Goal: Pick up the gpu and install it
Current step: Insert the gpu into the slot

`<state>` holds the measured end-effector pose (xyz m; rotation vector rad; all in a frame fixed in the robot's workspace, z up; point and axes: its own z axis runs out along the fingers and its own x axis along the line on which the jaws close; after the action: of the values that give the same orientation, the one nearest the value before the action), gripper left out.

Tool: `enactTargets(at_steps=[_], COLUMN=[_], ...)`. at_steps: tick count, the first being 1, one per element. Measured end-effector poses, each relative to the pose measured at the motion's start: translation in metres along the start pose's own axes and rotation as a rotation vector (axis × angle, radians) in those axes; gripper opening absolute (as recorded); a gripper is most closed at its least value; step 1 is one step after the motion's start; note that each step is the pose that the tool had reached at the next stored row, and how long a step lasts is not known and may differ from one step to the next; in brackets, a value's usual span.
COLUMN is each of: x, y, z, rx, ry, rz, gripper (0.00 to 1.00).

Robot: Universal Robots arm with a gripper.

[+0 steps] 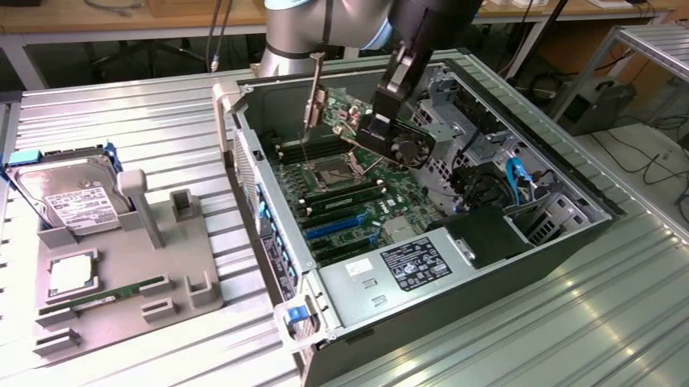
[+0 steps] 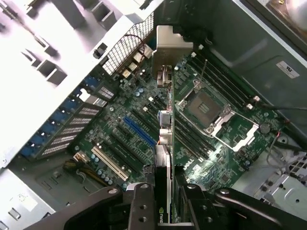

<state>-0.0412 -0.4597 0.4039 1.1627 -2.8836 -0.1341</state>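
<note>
A ribbed metal table [image 1: 129,121] carries an open case [image 1: 538,266] and, toward the exterior view's left, a grey tray [image 1: 108,290] holding a hard drive [image 1: 70,197]. Benches [image 1: 108,16] stand behind, and cables [image 1: 657,161] lie on the floor. The arm [image 1: 312,32] reaches into the case. The jaws of the gripper [image 2: 163,201] pinch the gpu [image 2: 164,129], held on edge above the motherboard [image 1: 344,201]

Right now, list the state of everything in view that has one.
gripper: shut on the gpu
gpu: held above the motherboard, not seated
case: side open
CPU socket: frame open, empty
blue slot: empty
hard drive: propped in the tray
memory stick: lying in the tray
</note>
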Motion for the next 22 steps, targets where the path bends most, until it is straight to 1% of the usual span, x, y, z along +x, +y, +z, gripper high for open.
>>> enactTargets(at_steps=[10, 11, 17, 20, 22], x=[0.0, 0.0, 0.0, 0.0, 0.0], y=[-0.0001, -0.0002, -0.0003, -0.0003, -0.0004], z=[0.0015, 0.0018, 0.0027, 0.0035, 0.0041], rx=[0.0033, 0.0038, 0.0069, 0.0084, 0.0086], ry=[0.013, 0.0157, 0.0221, 0.0269, 0.0297], rz=[-0.189, -0.229, -0.337, -0.411, -0.448], gripper=[0.26, 0.26, 0.26, 0.26, 0.26])
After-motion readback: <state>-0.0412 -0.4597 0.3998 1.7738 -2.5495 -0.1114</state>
